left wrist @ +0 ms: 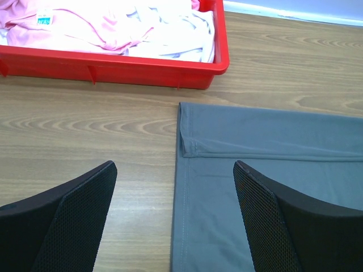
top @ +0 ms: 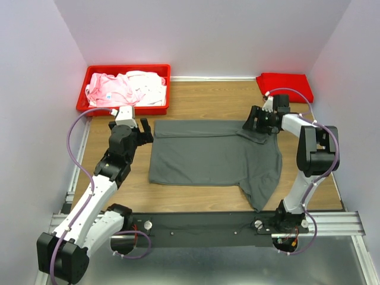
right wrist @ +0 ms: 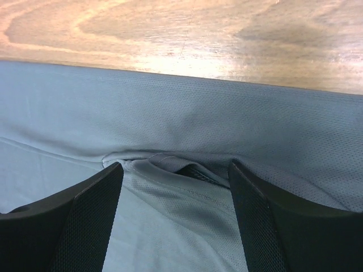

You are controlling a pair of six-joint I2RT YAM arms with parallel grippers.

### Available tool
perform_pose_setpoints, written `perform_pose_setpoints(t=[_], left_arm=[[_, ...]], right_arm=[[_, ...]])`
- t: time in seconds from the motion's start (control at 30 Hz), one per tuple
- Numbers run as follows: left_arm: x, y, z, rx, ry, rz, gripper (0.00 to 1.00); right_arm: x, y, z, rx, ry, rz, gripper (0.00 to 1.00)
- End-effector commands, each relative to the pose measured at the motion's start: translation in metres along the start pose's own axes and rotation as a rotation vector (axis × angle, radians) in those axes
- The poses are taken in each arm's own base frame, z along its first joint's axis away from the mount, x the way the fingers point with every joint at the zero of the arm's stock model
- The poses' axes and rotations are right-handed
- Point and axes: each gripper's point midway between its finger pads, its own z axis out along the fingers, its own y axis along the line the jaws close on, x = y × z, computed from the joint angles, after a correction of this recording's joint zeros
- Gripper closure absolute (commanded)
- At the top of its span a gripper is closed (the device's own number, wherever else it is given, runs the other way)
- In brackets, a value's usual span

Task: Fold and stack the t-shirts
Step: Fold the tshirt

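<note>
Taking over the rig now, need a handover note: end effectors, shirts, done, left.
Left end effector: open, empty, at the dark grey t-shirt's left edge.
Right end effector: open, low over that shirt's far right part.
Done: grey shirt spread on the table, far edge folded over in a strip; red t-shirt looks folded, far right corner.
Left: finish folding the grey, stack it, then the pink shirt and white shirt bunched in the red bin.
</note>
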Motion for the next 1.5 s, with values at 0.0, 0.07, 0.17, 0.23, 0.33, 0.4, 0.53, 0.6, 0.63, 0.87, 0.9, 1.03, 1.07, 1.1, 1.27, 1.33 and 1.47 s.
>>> perform_pose_setpoints(t=[0.0, 0.07, 0.17, 0.23, 0.33, 0.4, 0.53, 0.6, 0.63, 0.87, 0.9, 1.03, 1.07, 1.1, 1.27, 1.33, 1.47], left_arm=[[-0.009, 0.002, 0.002, -0.019, -0.031, 0.003, 0.09], [-0.009, 0.002, 0.002, -0.019, -0.031, 0.001, 0.09], [-0.009, 0.003, 0.002, -0.019, -0.030, 0.004, 0.09], [-0.010, 0.002, 0.002, -0.018, -0.033, 0.003, 0.09], [-0.009, 0.002, 0.002, -0.015, -0.031, 0.004, 0.09], [-0.010, 0.002, 0.002, -0.013, -0.032, 0.003, 0.09], [-0.009, 0.001, 0.002, -0.011, -0.030, 0.004, 0.09], [-0.008, 0.000, 0.002, -0.007, -0.028, 0.004, 0.09], [-0.008, 0.000, 0.003, -0.005, -0.027, 0.006, 0.09], [-0.008, -0.003, 0.003, 0.008, -0.024, 0.007, 0.09], [-0.007, -0.003, 0.003, 0.011, -0.022, 0.008, 0.09], [-0.007, -0.004, 0.003, 0.016, -0.023, 0.006, 0.10], [-0.008, -0.004, 0.003, 0.014, -0.023, 0.006, 0.10], [-0.007, -0.004, 0.003, 0.016, -0.023, 0.008, 0.10], [-0.007, -0.003, 0.002, 0.013, -0.025, 0.007, 0.10], [-0.008, -0.003, 0.001, 0.016, -0.029, 0.006, 0.10], [-0.008, -0.003, 0.001, 0.016, -0.029, 0.007, 0.11]], right_arm=[[0.002, 0.011, 0.000, -0.053, 0.016, -0.020, 0.19], [0.005, 0.021, -0.001, -0.067, 0.021, -0.035, 0.20], [0.009, 0.023, -0.006, -0.073, 0.022, -0.037, 0.22], [0.014, 0.026, -0.010, -0.086, 0.030, -0.037, 0.24], [0.019, 0.029, -0.014, -0.095, 0.037, -0.034, 0.33], [0.023, 0.030, -0.017, -0.098, 0.042, -0.029, 0.39], [0.033, 0.032, -0.027, -0.094, 0.049, -0.013, 0.44], [0.041, 0.034, -0.034, -0.091, 0.056, 0.002, 0.45], [0.046, 0.034, -0.036, -0.086, 0.068, 0.015, 0.45], [0.091, 0.054, -0.056, -0.116, 0.143, 0.079, 0.45], [0.092, 0.056, -0.059, -0.111, 0.143, 0.075, 0.45], [0.078, 0.055, -0.076, -0.051, 0.088, 0.051, 0.45], [0.061, 0.057, -0.086, -0.030, 0.026, 0.041, 0.45], [0.051, 0.055, -0.090, 0.000, -0.010, 0.037, 0.46], [0.004, 0.036, -0.083, 0.131, -0.092, 0.023, 0.50], [-0.001, 0.038, -0.070, 0.102, -0.070, 0.020, 0.50], [0.001, 0.038, -0.034, 0.033, -0.001, 0.032, 0.50]])
